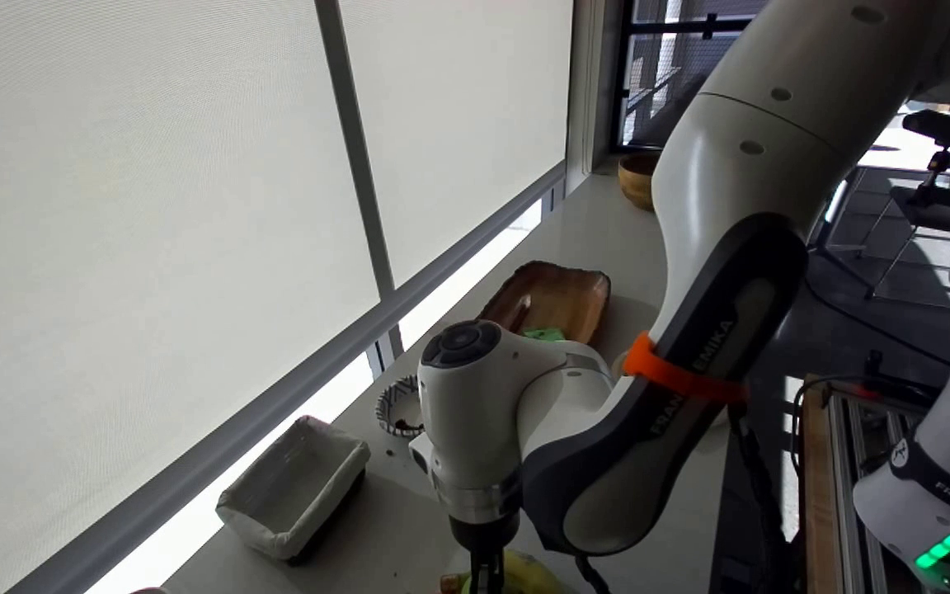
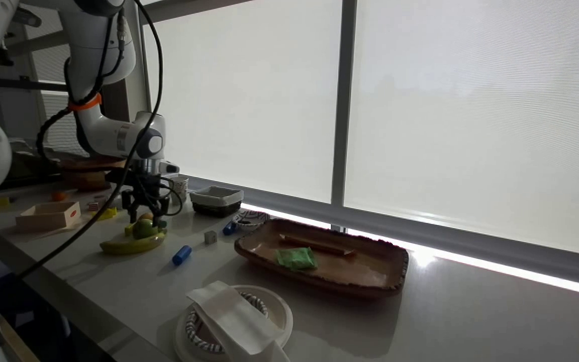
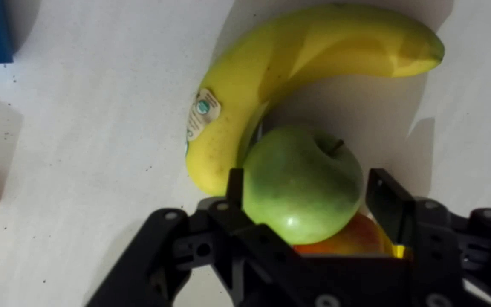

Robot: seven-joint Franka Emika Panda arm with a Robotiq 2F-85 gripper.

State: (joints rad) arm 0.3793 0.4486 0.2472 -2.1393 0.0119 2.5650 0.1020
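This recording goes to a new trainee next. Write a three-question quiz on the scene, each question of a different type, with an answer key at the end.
1. Short answer: in the wrist view, which object sits between the fingers of the gripper?

2. True or false: the banana bears a sticker.

3. Multiple choice: in an exterior view, which of these lies in the brown tray?
A) a blue cylinder
B) a green packet
C) a banana

Key:
1. The green apple.
2. True.
3. B.
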